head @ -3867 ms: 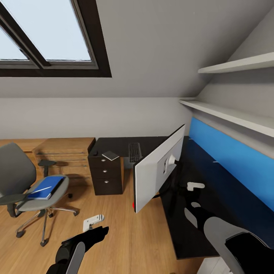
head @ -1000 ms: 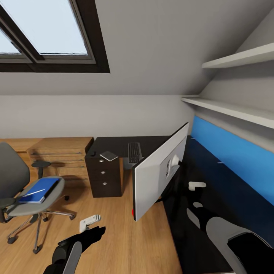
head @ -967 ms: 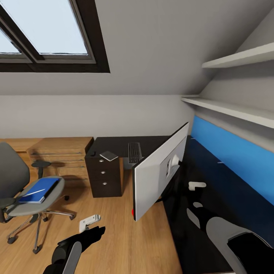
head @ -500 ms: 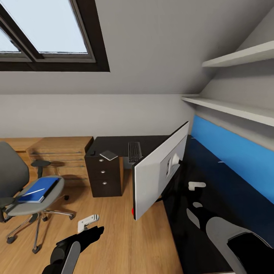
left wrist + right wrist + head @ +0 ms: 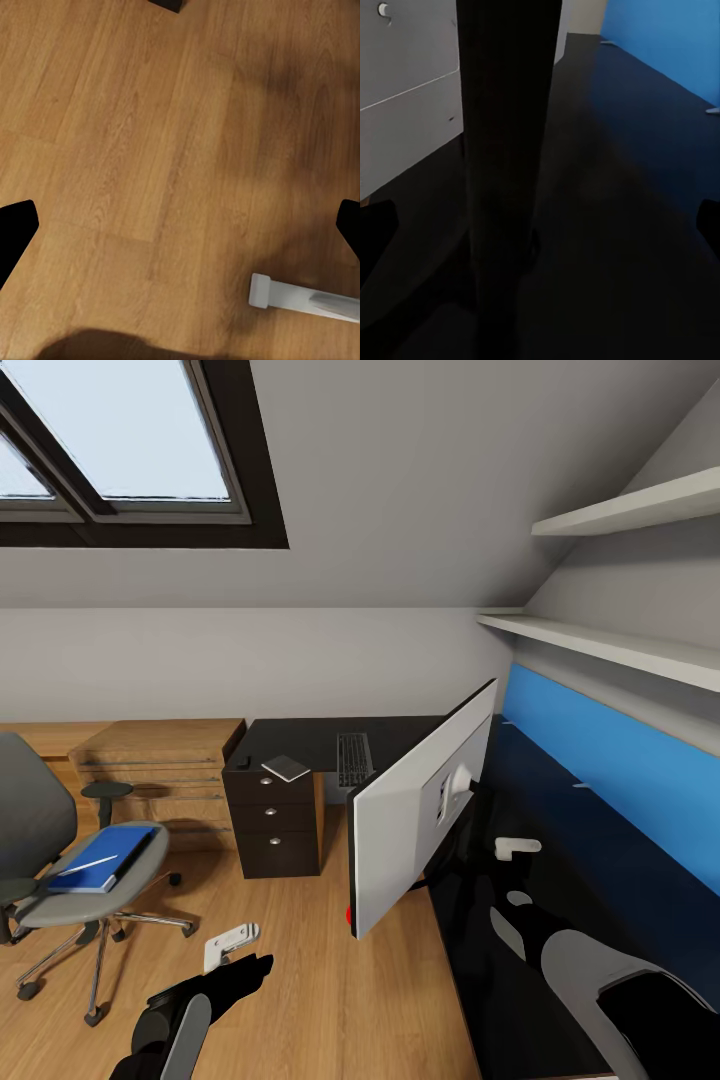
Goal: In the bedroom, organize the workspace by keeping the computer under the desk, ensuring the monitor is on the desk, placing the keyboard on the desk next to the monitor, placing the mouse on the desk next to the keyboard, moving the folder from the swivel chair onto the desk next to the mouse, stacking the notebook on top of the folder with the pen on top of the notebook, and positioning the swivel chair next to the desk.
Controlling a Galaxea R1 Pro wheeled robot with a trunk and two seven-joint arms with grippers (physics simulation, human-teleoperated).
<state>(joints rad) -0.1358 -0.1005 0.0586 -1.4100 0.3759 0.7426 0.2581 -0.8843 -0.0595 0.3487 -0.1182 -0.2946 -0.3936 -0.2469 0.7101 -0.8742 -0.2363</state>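
**One of each, monitor's stand close ahead**

I count one monitor (image 5: 420, 810) on the desk (image 5: 560, 920), one keyboard (image 5: 354, 759), one notebook (image 5: 286, 767), and one folder (image 5: 100, 860) on the swivel chair (image 5: 60, 860). Left gripper (image 5: 180, 225) and right gripper (image 5: 540, 225) both spread wide; the stand (image 5: 502, 180) blocks the right.

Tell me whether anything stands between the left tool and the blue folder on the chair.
Nothing visible does. Only bare wood floor lies between the left tool and the bright-blue folder lying on the grey swivel chair.

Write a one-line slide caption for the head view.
Attic bedroom: monitor on the desk, blue folder on the swivel chair.
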